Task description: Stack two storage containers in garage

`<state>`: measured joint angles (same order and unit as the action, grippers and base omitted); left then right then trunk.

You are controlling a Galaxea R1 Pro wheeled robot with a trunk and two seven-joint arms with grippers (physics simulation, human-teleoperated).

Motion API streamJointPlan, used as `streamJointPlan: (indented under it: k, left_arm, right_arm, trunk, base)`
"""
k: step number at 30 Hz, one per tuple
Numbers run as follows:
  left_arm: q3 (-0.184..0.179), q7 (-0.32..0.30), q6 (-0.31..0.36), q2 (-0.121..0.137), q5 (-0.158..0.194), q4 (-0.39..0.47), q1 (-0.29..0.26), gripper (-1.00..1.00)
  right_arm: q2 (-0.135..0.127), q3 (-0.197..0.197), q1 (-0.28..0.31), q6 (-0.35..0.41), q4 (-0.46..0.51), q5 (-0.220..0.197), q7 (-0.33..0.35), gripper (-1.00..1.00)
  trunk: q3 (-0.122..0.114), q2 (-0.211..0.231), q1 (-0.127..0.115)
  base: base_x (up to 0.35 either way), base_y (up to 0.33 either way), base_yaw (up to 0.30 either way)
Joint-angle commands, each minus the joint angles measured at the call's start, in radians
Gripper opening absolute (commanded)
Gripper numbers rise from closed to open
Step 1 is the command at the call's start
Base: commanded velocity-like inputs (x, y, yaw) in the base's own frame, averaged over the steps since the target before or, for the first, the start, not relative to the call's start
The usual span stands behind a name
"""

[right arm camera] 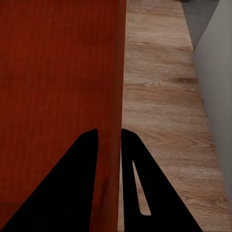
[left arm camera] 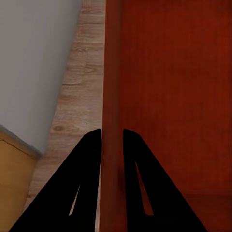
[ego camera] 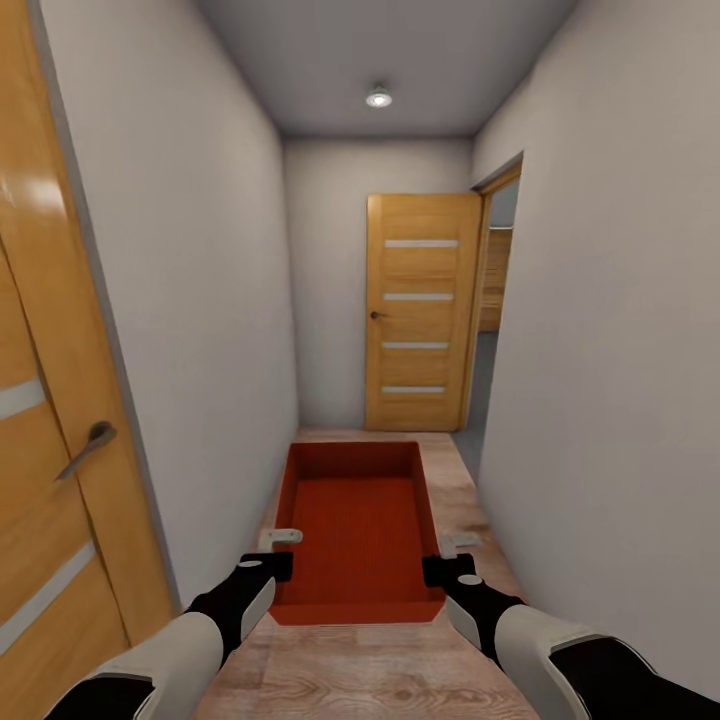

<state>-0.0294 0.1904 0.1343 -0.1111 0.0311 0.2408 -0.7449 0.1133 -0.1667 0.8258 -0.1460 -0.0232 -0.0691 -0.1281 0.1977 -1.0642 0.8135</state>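
Both your grippers, left gripper [ego camera: 282, 552] and right gripper [ego camera: 452, 557], pinch opposite long walls of one orange-red storage container [ego camera: 358, 520], fingers narrowed on each rim, the bin carried low over wood-plank flooring [ego camera: 372, 680] in a narrow corridor. Transport step, judged underway: next, drive on toward the striped orange-wood door [ego camera: 420, 312] and its open doorway [ego camera: 492, 310], keeping the bin level. No labels or writing are legible.
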Motion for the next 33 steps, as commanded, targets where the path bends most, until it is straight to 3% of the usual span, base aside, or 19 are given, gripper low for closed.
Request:
streamJointPlan:
  k: [1, 33]
  left_arm:
    - [0.033, 0.010, 0.007, -0.001, 0.051, 0.005, -0.001, -1.00]
    - [0.034, 0.011, 0.007, -0.001, 0.050, -0.002, 0.000, -1.00]
  right_arm:
    - [0.007, 0.035, 0.001, -0.003, 0.000, 0.009, 0.001, -1.00]
    - [0.006, 0.033, 0.001, -0.002, 0.000, 0.009, -0.001, -1.00]
  trunk:
    - [0.001, -0.001, 0.001]
    - [0.001, -0.001, 0.001]
  base:
    - [0.333, 0.000, 0.000]
    - [0.333, 0.000, 0.000]
